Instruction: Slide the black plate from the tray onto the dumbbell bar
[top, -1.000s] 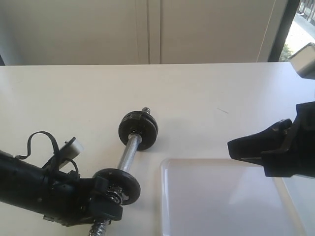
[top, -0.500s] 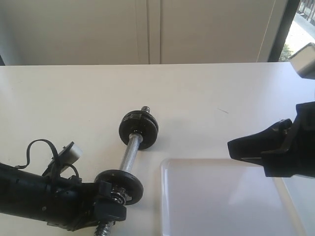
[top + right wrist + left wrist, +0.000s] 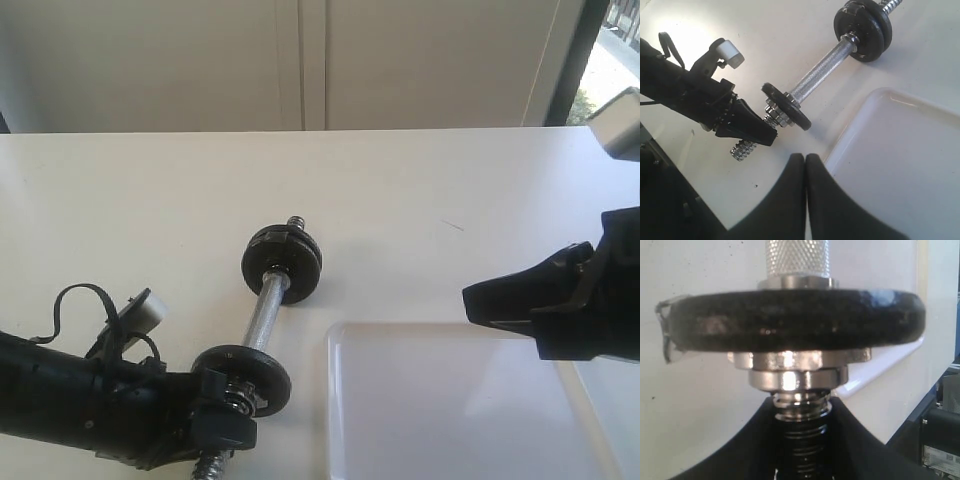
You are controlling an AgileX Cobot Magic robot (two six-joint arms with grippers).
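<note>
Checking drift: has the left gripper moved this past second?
Yes. The left gripper, on the dumbbell bar, dropped slightly lower in the exterior view and edged toward the tray.

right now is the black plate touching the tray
Apart. The right wrist view shows a strip of table between the black plate and the tray rim.
</note>
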